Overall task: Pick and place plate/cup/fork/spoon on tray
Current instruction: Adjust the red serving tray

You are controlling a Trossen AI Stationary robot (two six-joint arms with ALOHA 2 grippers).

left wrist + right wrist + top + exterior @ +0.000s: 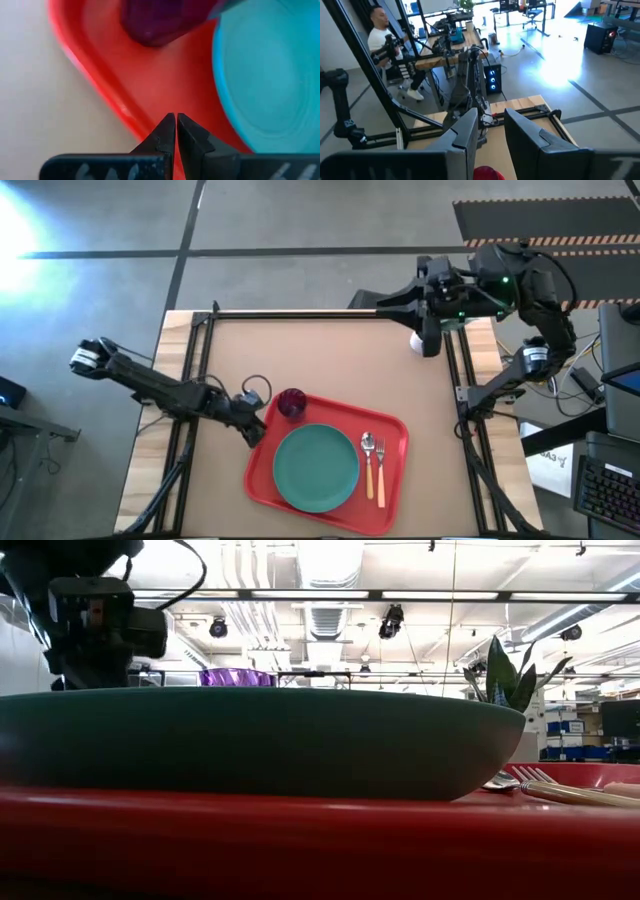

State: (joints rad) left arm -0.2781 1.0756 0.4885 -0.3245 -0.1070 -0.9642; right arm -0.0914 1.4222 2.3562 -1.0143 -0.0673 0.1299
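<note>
All four pieces sit on the tray — plate, cup, spoon, fork — so placing looks finished. The left end effector, clenched empty beside the tray's rim, likely needs only to retreat — the right end effector waits released at the bench's far edge

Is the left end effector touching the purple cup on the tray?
Apart. In the high view the left end effector sits at the red tray edge, with a visible gap to the cup. Its wrist view shows shut fingers short of the cup.
</note>
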